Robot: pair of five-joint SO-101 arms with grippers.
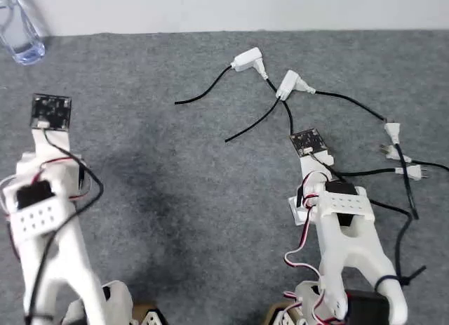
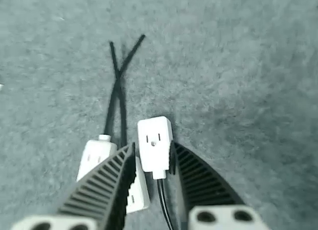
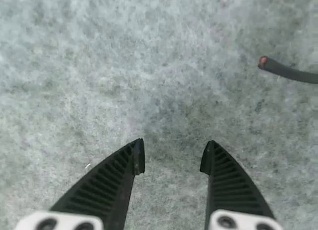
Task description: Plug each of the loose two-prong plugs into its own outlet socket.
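In the left wrist view my left gripper (image 2: 151, 153) has its black fingers part open and clear of a white outlet socket (image 2: 155, 140), whose slots face the camera. A second white socket (image 2: 97, 158) lies beside it, with two black cables crossing beyond. My right gripper (image 3: 173, 158) stands open over bare grey carpet, near a cut cable end (image 3: 264, 62). In the high view two white sockets (image 1: 247, 59) (image 1: 291, 83) lie at the back on black cables. Loose white two-prong plugs (image 1: 392, 133) (image 1: 414, 173) lie at the right. One arm (image 1: 50, 113) is at the left, another (image 1: 309, 141) near the cables.
A clear bottle (image 1: 21, 37) stands at the back left corner. Black cables (image 1: 351, 100) run across the right side of the grey carpet (image 1: 161, 184) and loop around the base of the arm there.
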